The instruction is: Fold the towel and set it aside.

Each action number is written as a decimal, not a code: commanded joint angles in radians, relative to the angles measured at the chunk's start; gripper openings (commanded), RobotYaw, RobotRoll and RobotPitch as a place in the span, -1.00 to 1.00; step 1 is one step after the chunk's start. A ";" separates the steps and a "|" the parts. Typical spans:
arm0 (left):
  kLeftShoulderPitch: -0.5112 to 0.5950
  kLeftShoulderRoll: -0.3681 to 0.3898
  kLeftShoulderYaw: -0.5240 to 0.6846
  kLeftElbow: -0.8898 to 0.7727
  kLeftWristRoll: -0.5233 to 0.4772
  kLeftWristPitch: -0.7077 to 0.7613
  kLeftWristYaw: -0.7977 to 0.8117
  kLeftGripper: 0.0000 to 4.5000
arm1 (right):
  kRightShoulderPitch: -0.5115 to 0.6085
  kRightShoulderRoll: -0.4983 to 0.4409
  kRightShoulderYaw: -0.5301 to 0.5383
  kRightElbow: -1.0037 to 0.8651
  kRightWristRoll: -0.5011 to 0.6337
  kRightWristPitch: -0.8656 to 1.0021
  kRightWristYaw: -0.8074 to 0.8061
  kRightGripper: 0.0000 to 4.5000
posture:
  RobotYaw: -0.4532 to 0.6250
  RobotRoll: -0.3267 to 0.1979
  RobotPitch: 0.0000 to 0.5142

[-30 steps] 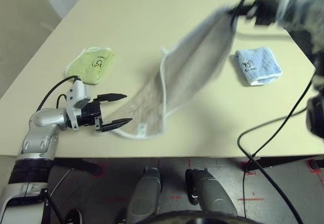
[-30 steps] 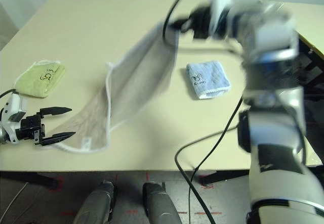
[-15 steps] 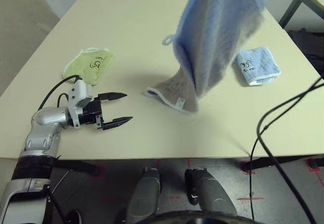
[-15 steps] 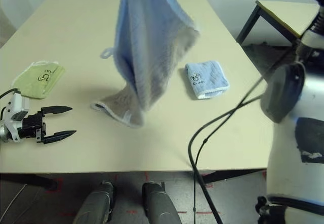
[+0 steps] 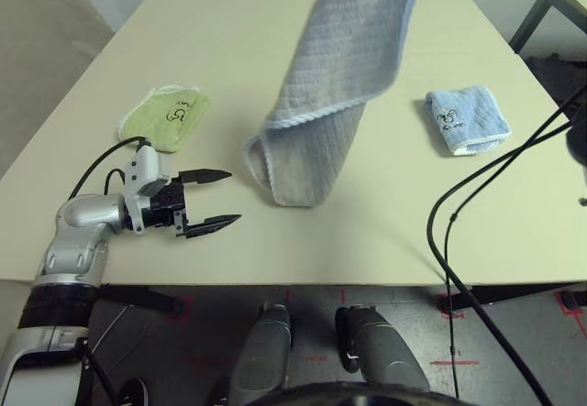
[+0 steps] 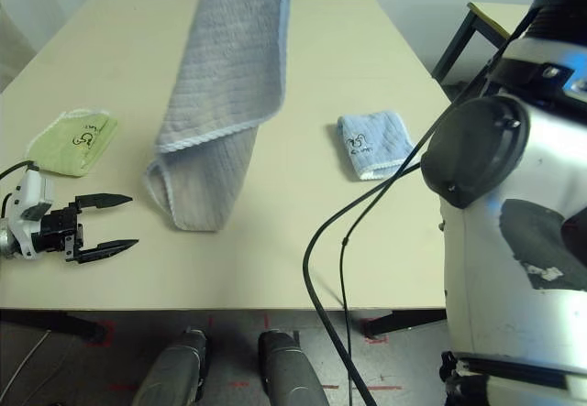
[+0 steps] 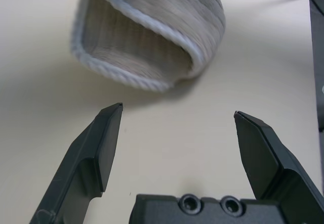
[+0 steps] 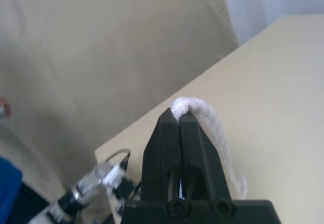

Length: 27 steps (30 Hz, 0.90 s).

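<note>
Over the bench [image 5: 385,241], the right end effector [image 8: 180,117], clamped on the towel [image 5: 344,58], suspends it unfolded; the left end effector [image 5: 234,197] is spread; next, lower and fold.

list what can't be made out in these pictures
- Upper end of the raised towel: cut off by the top edge in both eye views.
- Lettering on the green cloth: too small to read in either eye view.
</note>
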 commanded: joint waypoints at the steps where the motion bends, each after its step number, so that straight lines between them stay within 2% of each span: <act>1: -0.027 0.032 -0.014 -0.037 -0.027 0.166 0.026 1.00 | 0.023 0.039 -0.006 -0.093 0.049 0.048 -0.008 -0.99 | -0.05 0.25 -0.50; 4: -0.064 0.042 -0.020 -0.050 -0.057 0.334 0.057 1.00 | 0.048 0.066 -0.013 -0.145 0.072 0.072 -0.023 -0.99 | -0.05 0.25 -0.51; 7: -0.136 0.023 -0.027 -0.002 -0.074 0.482 0.103 1.00 | 0.084 0.043 0.013 -0.177 0.126 0.074 -0.006 -0.99 | -0.06 0.25 -0.51; 13: -0.298 -0.040 -0.082 0.192 -0.044 0.624 0.141 1.00 | 0.107 -0.022 0.042 -0.180 0.242 0.074 0.012 -0.99 | -0.08 0.25 -0.50; 15: -0.399 -0.095 -0.093 0.310 -0.054 0.690 0.136 1.00 | 0.114 -0.058 0.058 -0.173 0.293 0.074 0.025 -0.99 | -0.10 0.25 -0.49; 22: -0.705 -0.271 -0.139 0.730 0.016 0.735 0.107 1.00 | 0.124 -0.129 0.098 -0.160 0.374 0.074 0.034 -0.99 | -0.16 0.25 -0.48; 27: -0.822 -0.351 -0.157 0.934 0.093 0.716 0.113 1.00 | 0.130 -0.163 0.105 -0.169 0.416 0.074 0.029 -0.99 | -0.20 0.25 -0.48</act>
